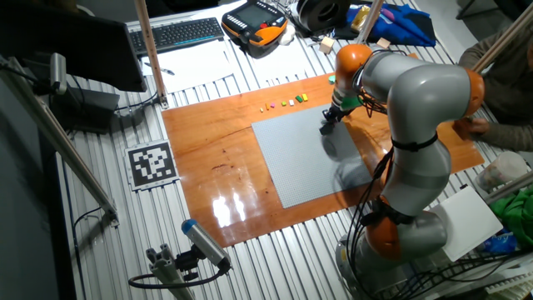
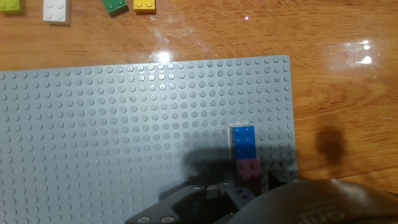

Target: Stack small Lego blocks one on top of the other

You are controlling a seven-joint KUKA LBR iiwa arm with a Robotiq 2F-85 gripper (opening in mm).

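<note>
Lower right of hand view: blue brick [image 2: 244, 143] sat on the baseplate [image 2: 124, 124], long axis toward the gripper [image 2: 239, 190].
Pink brick [image 2: 249, 169]: touching blue's near end, at the fingertips.
Gripper state: cannot tell.

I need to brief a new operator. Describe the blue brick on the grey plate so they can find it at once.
Start at the large grey studded baseplate on the wooden board. Go to the plate's right edge, just ahead of the gripper. There sits the blue brick, next to a pink brick; the other loose bricks lie off the plate on the wood, such as the yellow brick.
</note>
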